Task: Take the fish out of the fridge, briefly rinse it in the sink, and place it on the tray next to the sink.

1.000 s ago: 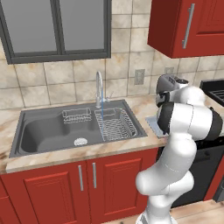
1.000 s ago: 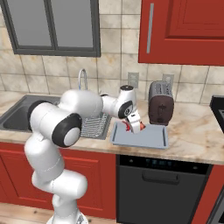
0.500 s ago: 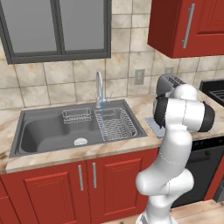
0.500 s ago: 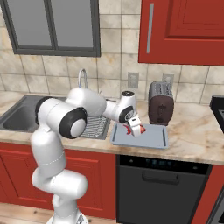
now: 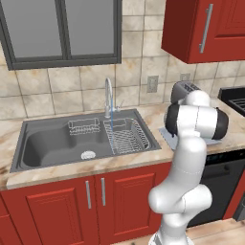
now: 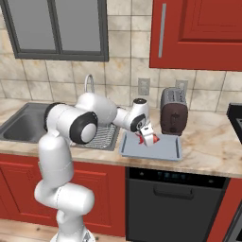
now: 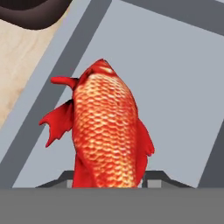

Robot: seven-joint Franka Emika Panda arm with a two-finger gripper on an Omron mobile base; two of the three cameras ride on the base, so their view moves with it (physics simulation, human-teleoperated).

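Note:
The red-orange fish [image 7: 107,131] is held roughly level just over the pale grey-blue tray [image 7: 175,87], its tail end between the fingertips of my gripper [image 7: 109,179], which is shut on it. From the right base the gripper [image 6: 146,140] and fish [image 6: 142,138] sit low over the left part of the tray [image 6: 163,152]. A corner of the tray [image 5: 166,137] peeks out from behind my arm in the left base view. The sink [image 5: 52,143] lies left of the tray, with the faucet [image 5: 109,98] behind it. The fridge is out of view.
A dark toaster [image 6: 172,112] stands just behind the tray, close to the hand. Wire racks [image 5: 127,139] sit in the sink's right half. A stove edge [image 5: 234,98] is at the far right. Bare beige counter [image 6: 208,146] stretches right of the tray.
The hand has dipped slightly over the tray's left part, carrying the fish lower over it. The arm's elbow has shifted with it.

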